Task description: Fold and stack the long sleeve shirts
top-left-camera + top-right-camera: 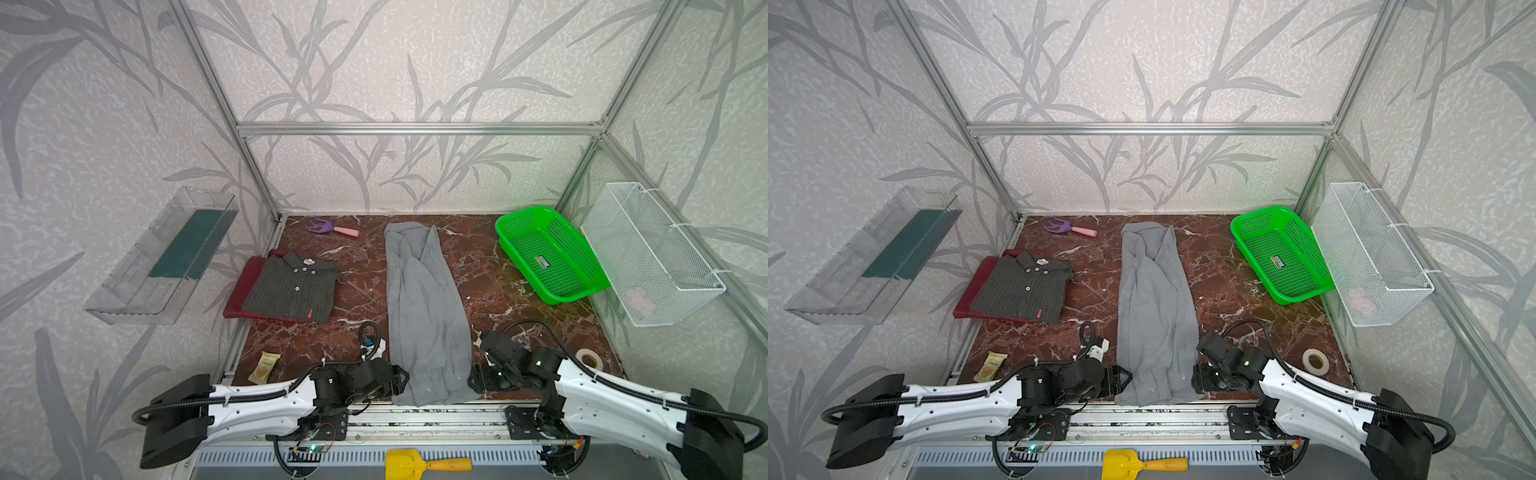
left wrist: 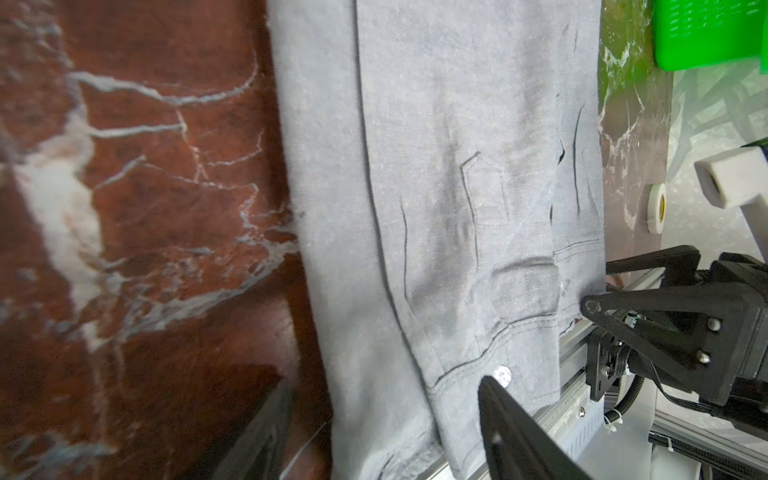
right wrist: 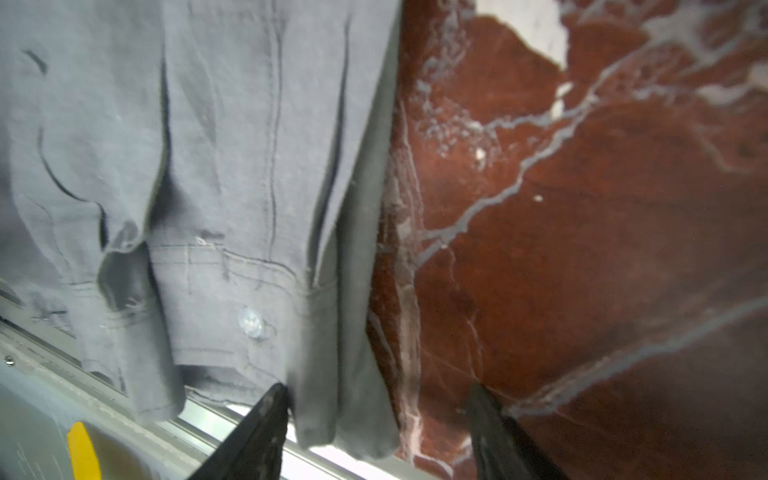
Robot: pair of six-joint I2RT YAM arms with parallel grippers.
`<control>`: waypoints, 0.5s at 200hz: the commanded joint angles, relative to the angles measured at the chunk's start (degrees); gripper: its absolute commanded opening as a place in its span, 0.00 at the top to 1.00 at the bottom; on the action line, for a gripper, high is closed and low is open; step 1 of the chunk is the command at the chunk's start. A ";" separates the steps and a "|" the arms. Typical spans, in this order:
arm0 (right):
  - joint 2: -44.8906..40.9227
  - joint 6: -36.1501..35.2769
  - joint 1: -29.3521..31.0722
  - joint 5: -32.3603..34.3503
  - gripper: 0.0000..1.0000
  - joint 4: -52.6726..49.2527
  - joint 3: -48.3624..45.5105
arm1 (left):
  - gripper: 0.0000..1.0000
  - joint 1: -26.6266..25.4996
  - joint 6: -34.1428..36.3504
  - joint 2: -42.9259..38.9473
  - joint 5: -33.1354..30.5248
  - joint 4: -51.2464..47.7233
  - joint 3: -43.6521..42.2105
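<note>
Light grey shirt (image 1: 424,307) lies as a long narrow strip down mid-desk (image 1: 482,266), its near end at the front edge. Your left claw (image 2: 386,386) and right claw (image 3: 376,390) both stand apart, each astride one near side edge. Pinstriped shirt (image 1: 293,289) sits folded atop the maroon shirt (image 1: 239,293), at left.

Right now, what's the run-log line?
light grey shirt: flat long strip | left tool, right tool: open, straddling hem edges | dark pinstriped shirt: folded on maroon shirt
</note>
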 commanded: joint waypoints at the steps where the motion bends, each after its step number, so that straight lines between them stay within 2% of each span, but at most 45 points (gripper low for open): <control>1: 1.81 2.43 1.13 -0.91 0.33 5.07 -2.07 | 0.28 -0.39 -0.79 4.54 3.69 -2.64 -1.31; 36: 2.39 2.71 1.36 -2.19 0.42 6.97 -2.70 | 0.36 -0.33 0.03 8.63 5.47 0.13 -1.14; 79: 2.92 3.72 2.06 -2.94 0.58 8.97 -3.98 | 0.35 -0.27 0.29 13.14 6.98 4.66 -1.14; 100: 2.95 4.00 2.50 -2.68 0.62 9.15 -3.82 | 0.37 -0.27 1.60 16.06 8.02 5.82 0.30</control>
